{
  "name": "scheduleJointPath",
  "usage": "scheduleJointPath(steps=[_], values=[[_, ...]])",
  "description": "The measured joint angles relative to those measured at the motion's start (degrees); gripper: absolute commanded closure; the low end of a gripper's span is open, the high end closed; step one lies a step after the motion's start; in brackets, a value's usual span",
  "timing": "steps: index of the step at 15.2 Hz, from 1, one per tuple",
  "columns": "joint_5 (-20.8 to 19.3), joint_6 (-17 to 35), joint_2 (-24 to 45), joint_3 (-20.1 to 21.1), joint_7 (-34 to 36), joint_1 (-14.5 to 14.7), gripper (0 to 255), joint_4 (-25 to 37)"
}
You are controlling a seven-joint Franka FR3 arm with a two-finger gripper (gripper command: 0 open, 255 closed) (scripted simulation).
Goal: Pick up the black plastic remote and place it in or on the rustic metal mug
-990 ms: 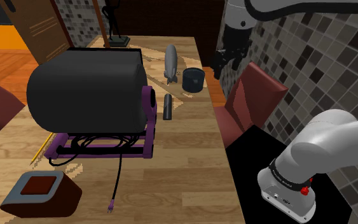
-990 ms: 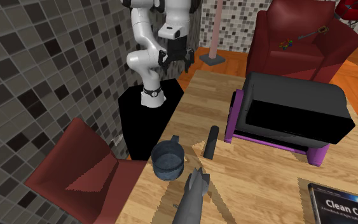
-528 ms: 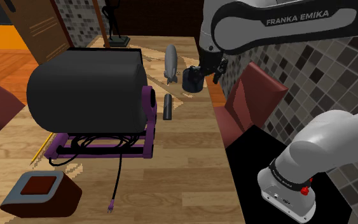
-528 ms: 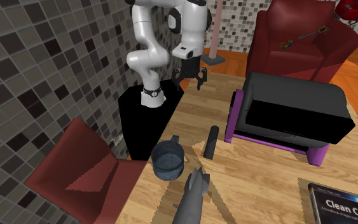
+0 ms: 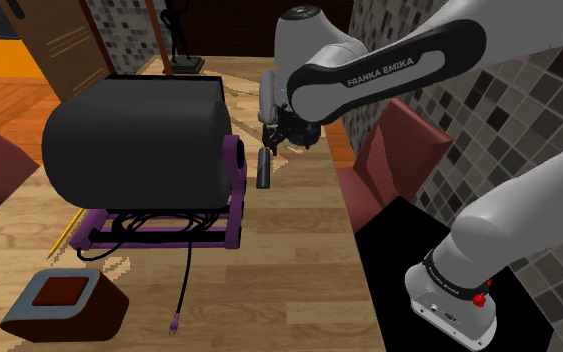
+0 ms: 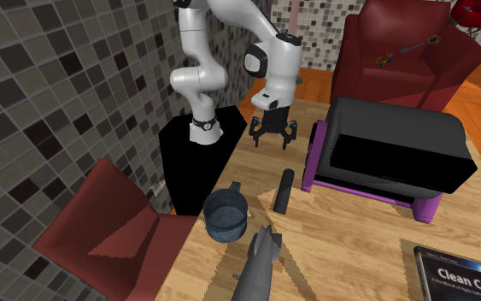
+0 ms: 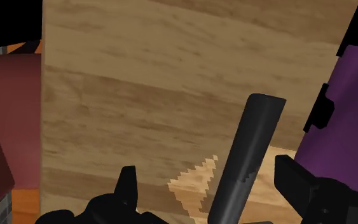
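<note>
The remote (image 5: 264, 168) is a slim black bar lying flat on the wooden table (image 5: 289, 270), just beside the purple frame. In the second exterior view the remote (image 6: 282, 190) lies a short way from the dark metal mug (image 6: 225, 212), which stands upright near the table edge. My gripper (image 6: 272, 137) hovers open above the table, on the chair's side of the remote and not touching it. In the shoulder view the gripper (image 5: 274, 140) hangs just over the remote's far end. In the wrist view the remote (image 7: 244, 159) runs between the spread fingers (image 7: 128, 184), nearer the other one.
A big black appliance (image 5: 139, 140) on a purple frame (image 6: 319, 162) crowds the remote's far side. A grey rocket-shaped object (image 6: 258, 265) lies past the mug. A red chair (image 6: 110, 231) stands by the table edge. A book (image 6: 465, 274) and a brown box (image 5: 64, 300) sit further off.
The arm has swung from up by the tiled wall down and across over the table, bringing the open gripper low over the remote. Remote and mug have not moved.
</note>
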Motion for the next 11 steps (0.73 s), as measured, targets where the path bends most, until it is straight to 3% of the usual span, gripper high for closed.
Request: scheduleJointPath(steps=[3,7,11], values=[[-5.1,3.1,6.7,2.5,8.1,-2.3,0,3.1],[-15.0,5.8,17.9,4.3,20.7,-3.7,0,9.4],[-22.9,0.0,24.5,3.6,31.0,-2.5,0,14.3]])
